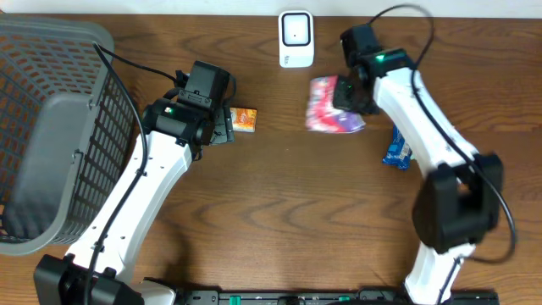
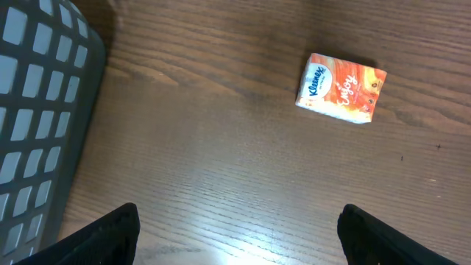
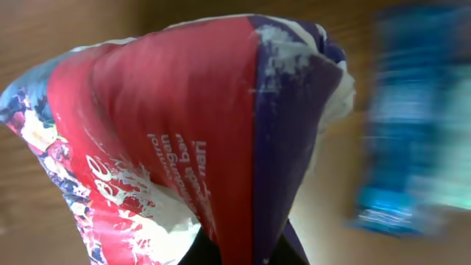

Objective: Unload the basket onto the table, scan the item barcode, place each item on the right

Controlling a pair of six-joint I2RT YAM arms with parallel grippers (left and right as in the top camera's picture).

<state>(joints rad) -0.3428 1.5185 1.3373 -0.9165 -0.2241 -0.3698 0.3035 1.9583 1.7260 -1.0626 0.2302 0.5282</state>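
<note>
- While both arms reach in over the brown tabletop (image 1: 279, 212), the grey basket (image 1: 51, 127) fills the left edge, right up into the far left corner.
- Next along is the left pincer (image 2: 239, 235). Its fingers are spread wide apart with nothing between them, above bare wood just beside the basket wall.
- Just ahead of it lies the orange tissue pack (image 2: 341, 87), flat on the wood, clear of both fingers and left of the tabletop's middle.
- Up at the far edge, about midway along, the white scanner (image 1: 295, 38) stands on its own.
- Right of centre, a little nearer than the scanner and not touching it, is the red-and-purple snack bag (image 1: 334, 116).
- The right pincer (image 1: 351, 95) has its fingers together, pinched onto the bag's right end. Crumpled film fills the right wrist view, with white print on the red panel too small to read.
- Further toward the right edge lies a blue packet (image 1: 397, 151), beside the right arm and apart from the bag.
</note>
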